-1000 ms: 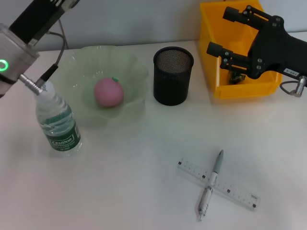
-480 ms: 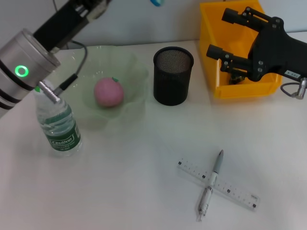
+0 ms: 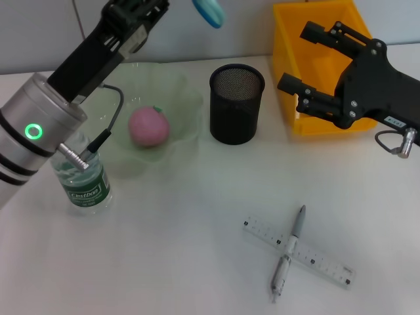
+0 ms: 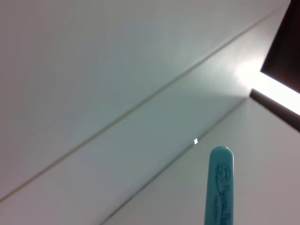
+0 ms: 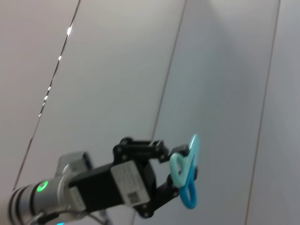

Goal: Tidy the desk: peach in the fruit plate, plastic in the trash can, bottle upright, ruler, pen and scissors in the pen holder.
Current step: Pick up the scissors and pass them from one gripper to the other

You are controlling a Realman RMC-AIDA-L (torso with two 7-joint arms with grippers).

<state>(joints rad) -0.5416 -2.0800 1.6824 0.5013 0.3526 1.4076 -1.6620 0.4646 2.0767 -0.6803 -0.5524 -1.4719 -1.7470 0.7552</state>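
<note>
At the bottom right of the head view, a silver pen (image 3: pixel 289 252) lies crossed over a clear plastic ruler (image 3: pixel 299 253) on the white desk (image 3: pixel 197 249), and at the left a clear water bottle with a green label (image 3: pixel 83 185) stands upright. Farther back, a pink peach (image 3: pixel 148 126) sits in the pale green glass fruit plate (image 3: pixel 177 92), with the black mesh pen holder (image 3: pixel 237 112) to its right. At the top, the left gripper (image 3: pixel 172 5) is high up, clamped on blue scissors (image 3: pixel 209 11), while the right gripper (image 3: pixel 303 60) is spread wide with nothing in it over the yellow plastic bin (image 3: pixel 296 26).

pen holder (image 3: pixel 237 112) mouth open, unobstructed above
</note>
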